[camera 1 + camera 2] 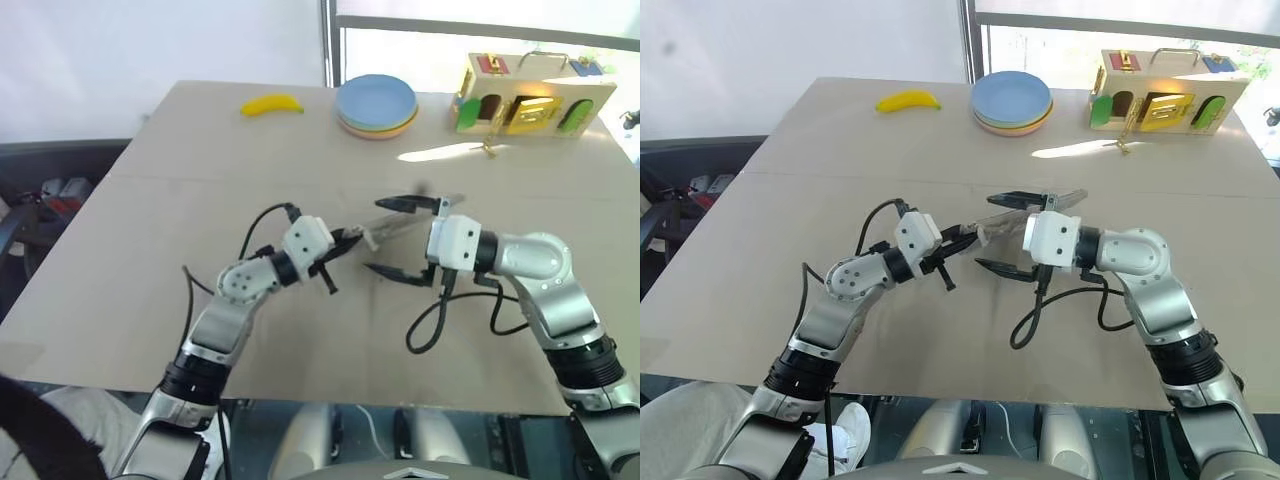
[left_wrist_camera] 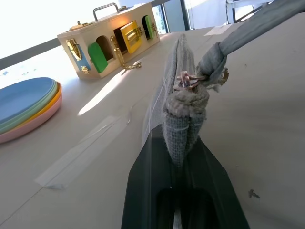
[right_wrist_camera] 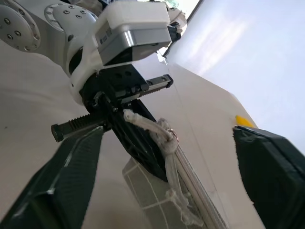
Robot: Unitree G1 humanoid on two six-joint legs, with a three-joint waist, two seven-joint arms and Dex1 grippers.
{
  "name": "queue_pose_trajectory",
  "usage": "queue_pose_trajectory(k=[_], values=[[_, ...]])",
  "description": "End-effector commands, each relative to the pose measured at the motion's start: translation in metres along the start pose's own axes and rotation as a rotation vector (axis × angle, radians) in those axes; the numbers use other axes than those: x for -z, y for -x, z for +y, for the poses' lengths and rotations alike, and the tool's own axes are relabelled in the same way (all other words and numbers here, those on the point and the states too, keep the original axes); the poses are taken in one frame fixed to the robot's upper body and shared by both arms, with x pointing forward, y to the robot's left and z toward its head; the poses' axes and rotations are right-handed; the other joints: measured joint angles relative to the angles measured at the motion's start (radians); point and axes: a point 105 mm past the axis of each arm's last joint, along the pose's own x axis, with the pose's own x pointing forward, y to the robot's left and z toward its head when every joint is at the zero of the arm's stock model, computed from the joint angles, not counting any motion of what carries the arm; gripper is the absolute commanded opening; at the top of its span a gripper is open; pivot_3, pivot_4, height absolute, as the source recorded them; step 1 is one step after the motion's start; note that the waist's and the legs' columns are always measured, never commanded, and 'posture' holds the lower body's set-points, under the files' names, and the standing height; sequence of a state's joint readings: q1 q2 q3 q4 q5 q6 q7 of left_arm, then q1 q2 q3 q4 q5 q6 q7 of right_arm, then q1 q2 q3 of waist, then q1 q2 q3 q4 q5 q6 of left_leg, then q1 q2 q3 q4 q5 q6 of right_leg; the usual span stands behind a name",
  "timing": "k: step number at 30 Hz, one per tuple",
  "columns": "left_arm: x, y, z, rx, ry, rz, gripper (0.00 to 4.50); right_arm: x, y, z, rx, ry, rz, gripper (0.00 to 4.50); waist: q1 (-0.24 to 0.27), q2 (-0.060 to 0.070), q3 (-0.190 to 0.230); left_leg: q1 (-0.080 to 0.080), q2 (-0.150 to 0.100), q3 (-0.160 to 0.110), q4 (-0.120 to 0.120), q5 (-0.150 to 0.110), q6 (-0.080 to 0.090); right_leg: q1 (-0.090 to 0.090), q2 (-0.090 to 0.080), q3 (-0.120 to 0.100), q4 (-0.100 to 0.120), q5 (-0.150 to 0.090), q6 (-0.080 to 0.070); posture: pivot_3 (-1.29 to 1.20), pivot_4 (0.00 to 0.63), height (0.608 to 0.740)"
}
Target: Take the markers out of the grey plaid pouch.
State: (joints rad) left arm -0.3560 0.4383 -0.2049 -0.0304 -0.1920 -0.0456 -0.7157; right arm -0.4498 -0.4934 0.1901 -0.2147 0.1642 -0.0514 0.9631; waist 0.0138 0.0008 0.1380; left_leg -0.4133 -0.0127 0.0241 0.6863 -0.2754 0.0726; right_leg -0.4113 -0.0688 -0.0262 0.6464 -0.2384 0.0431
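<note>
- Markers stay out of sight; the grey plaid pouch (image 2: 183, 112) is seen edge-on, so its inside cannot be made out.
- One pouch is held up above the table (image 1: 150, 200), stretching from the left gripper (image 1: 352, 240) toward the right gripper (image 1: 402, 238), near the middle of the tabletop.
- The left gripper's fingers are clamped flat together on the end of the pouch, beside a small metal ring and a knotted cord; the left wrist view shows this pinch closely.
- The right gripper's fingers stand wide apart, one above and one below the pouch; whether either finger touches the fabric is hard to tell in the head views.
- The right wrist view shows what the head views do not: a white-gridded panel of the pouch and its frayed cord hanging under the left gripper, framed between the right gripper's two spread fingers.
- Counted at the far edge of the table: one yellow banana (image 1: 271, 104), one stack of coloured plates (image 1: 376, 105), one wooden latch box (image 1: 532, 94) with coloured doors.
- The latch box is seen whole against the bright window.
</note>
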Motion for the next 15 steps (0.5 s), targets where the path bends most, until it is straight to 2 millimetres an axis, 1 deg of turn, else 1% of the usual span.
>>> queue_pose_trajectory(k=[1, 3, 5, 6, 7, 15], values=[[-0.0184, -0.0006, 0.0054, -0.011, -0.03, -0.06, 0.0, -0.0105, -0.0013, -0.0056, 0.015, 0.043, -0.042, 2.64, 0.0, 0.0, 0.0, 0.0, 0.0, 0.0, 0.0, 0.0, 0.0, 0.0, 0.0, 0.0, 0.0, 0.0, 0.0, 0.0, 0.15, 0.74], [-0.0183, -0.0005, 0.0058, -0.009, -0.032, -0.058, 0.0, -0.0113, -0.0014, -0.0058, 0.021, 0.034, -0.05, 1.61, 0.0, 0.0, 0.0, 0.0, 0.0, 0.0, 0.0, 0.0, 0.0, 0.0, 0.0, 0.0, 0.0, 0.0, 0.0, 0.0, 0.15, 0.74], [-0.0181, -0.0004, 0.0062, -0.006, -0.035, -0.055, 0.0, -0.0109, -0.0017, -0.0046, 0.015, 0.033, -0.049, 0.74, 0.0, 0.0, 0.0, 0.0, 0.0, 0.0, 0.0, 0.0, 0.0, 0.0, 0.0, 0.0, 0.0, 0.0, 0.0, 0.0, 0.15, 0.74], [-0.0179, -0.0005, 0.0063, -0.003, -0.039, -0.053, 0.0, -0.0104, -0.0019, -0.0038, 0.011, 0.034, -0.047, 0.1, 0.0, 0.0, 0.0, 0.0, 0.0, 0.0, 0.0, 0.0, 0.0, 0.0, 0.0, 0.0, 0.0, 0.0, 0.0, 0.0, 0.15, 0.74], [-0.0178, -0.0005, 0.0066, -0.001, -0.041, -0.051, 0.0, -0.0102, -0.0024, -0.0032, 0.009, 0.033, -0.047, 0.04, 0.0, 0.0, 0.0, 0.0, 0.0, 0.0, 0.0, 0.0, 0.0, 0.0, 0.0, 0.0, 0.0, 0.0, 0.0, 0.0, 0.15, 0.74], [-0.0169, -0.0001, 0.0085, -0.003, -0.049, -0.044, 0.0, -0.0145, -0.0092, -0.0018, 0.013, 0.013, -0.088, 0.04, 0.0, 0.0, 0.0, 0.0, 0.0, 0.0, 0.0, 0.0, 0.0, 0.0, 0.0, 0.0, 0.0, 0.0, 0.0, 0.0, 0.15, 0.74]])
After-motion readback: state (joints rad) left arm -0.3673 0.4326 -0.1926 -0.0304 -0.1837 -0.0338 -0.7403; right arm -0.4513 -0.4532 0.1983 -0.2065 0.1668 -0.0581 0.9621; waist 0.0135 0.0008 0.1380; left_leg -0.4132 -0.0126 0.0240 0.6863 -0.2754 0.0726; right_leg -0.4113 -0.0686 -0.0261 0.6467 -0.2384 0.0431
